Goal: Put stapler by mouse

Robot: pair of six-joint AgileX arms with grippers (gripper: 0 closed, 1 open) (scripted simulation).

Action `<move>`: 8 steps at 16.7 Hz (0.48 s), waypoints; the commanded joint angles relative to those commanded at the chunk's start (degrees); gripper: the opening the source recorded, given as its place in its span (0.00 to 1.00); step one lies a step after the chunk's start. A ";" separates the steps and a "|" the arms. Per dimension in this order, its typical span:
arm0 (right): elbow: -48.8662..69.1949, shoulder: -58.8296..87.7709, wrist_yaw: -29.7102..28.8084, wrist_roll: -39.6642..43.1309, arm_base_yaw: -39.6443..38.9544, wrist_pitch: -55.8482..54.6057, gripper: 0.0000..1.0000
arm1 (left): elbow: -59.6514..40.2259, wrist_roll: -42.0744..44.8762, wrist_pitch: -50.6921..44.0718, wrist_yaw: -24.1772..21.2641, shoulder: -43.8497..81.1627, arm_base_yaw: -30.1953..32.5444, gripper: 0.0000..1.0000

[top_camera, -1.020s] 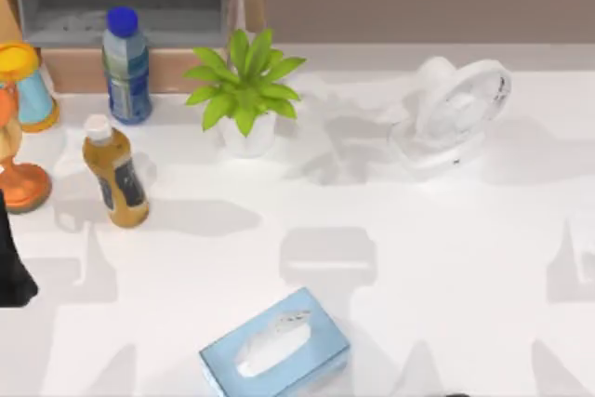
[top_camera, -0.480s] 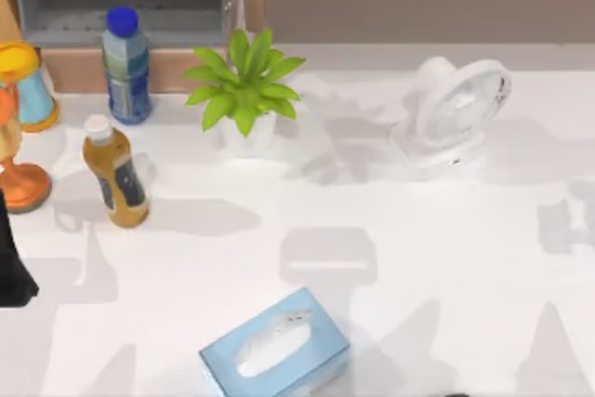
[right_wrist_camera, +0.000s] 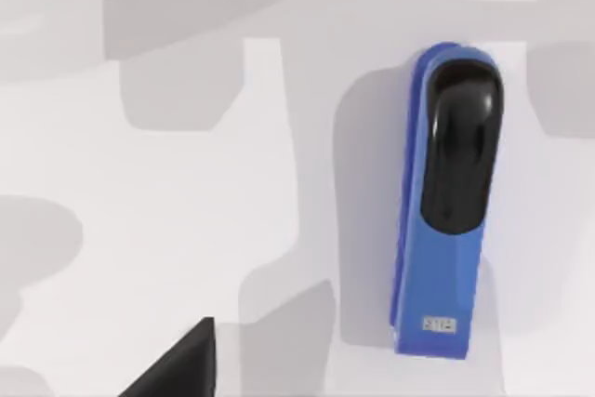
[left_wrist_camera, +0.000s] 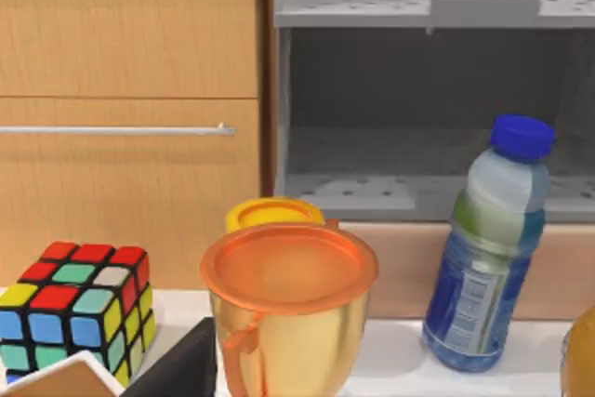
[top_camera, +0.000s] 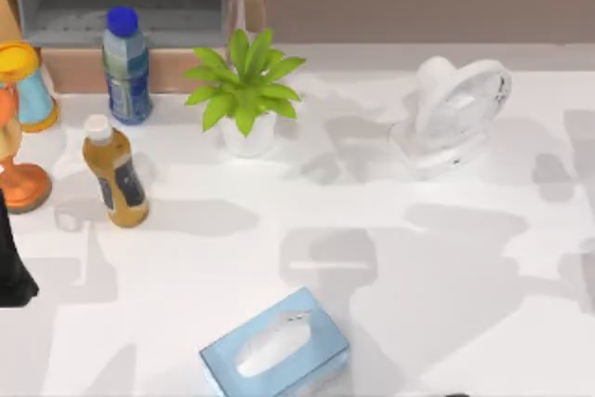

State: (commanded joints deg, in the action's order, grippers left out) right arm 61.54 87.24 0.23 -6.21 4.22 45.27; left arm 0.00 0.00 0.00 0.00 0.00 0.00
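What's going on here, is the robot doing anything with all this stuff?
Nothing is being held yet. The right wrist view looks down on a bright blue stapler lying flat on the white table, untouched. From above, the table holds a tissue box, an amber bottle, a blue-capped bottle, a potted plant and a white fan. The left wrist view faces an orange cup and a colour cube near the shelf.
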 joint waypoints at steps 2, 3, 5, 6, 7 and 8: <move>5.86 8.92 -0.02 -0.60 0.44 4.32 1.00 | 0.00 0.00 0.00 0.00 0.00 0.00 1.00; 8.34 12.70 -0.03 -0.85 0.63 6.14 1.00 | 0.00 0.00 0.00 0.00 0.00 0.00 1.00; 12.27 18.58 -0.06 -1.25 0.94 9.04 1.00 | 0.00 0.00 0.00 0.00 0.00 0.00 1.00; 13.67 20.61 -0.07 -1.39 1.05 10.07 1.00 | 0.00 0.00 0.00 0.00 0.00 0.00 1.00; 14.66 22.03 -0.09 -1.50 1.13 10.80 1.00 | 0.00 0.00 0.00 0.00 0.00 0.00 1.00; 15.23 22.83 -0.09 -1.55 1.18 11.22 1.00 | 0.00 0.00 0.00 0.00 0.00 0.00 1.00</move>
State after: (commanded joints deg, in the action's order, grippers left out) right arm 76.76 110.08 0.14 -7.76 5.41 56.49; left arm 0.00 0.00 0.00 0.00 0.00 0.00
